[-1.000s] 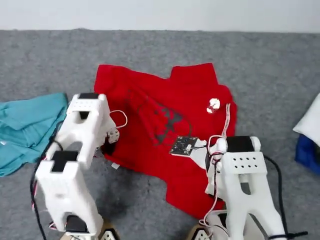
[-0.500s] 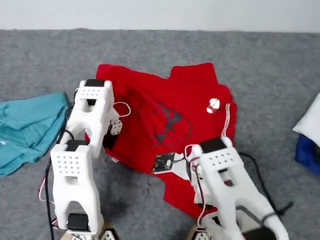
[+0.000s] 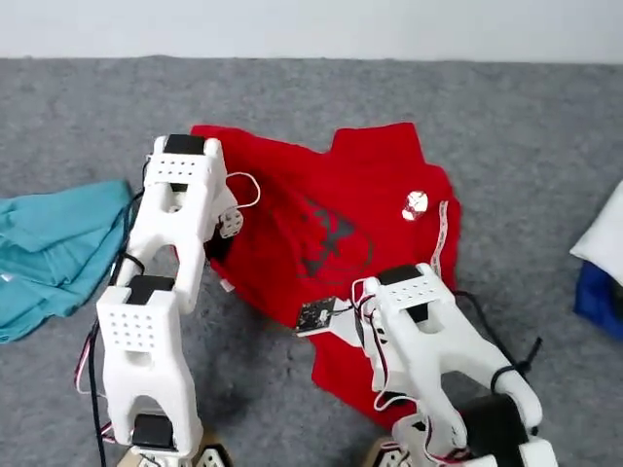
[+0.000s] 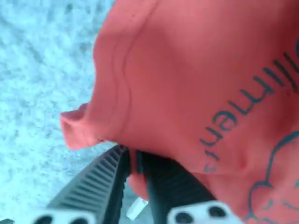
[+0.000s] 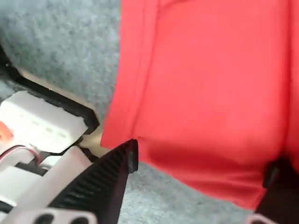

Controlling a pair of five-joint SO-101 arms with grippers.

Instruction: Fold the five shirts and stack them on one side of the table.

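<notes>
- The teal shirt [image 3: 49,248] lies crumpled at the left edge of the bench [image 3: 526,126].
- The left gripper [image 4: 133,156] is clenched on a fold at the left side of the red shirt [image 3: 331,204], which lies spread in the middle of the bench.
- This cloth looks thin, light and limp. I judge it will sag and slip, so hems and corners give the best hold.
- The right gripper [image 5: 203,165] is released, with its jaws wide apart around the near hem.

Left arm [image 3: 165,224] stretched forward, left tool [image 4: 133,156] pinched closed, right arm [image 3: 428,326] folded low, right tool [image 5: 203,161] agape
</notes>
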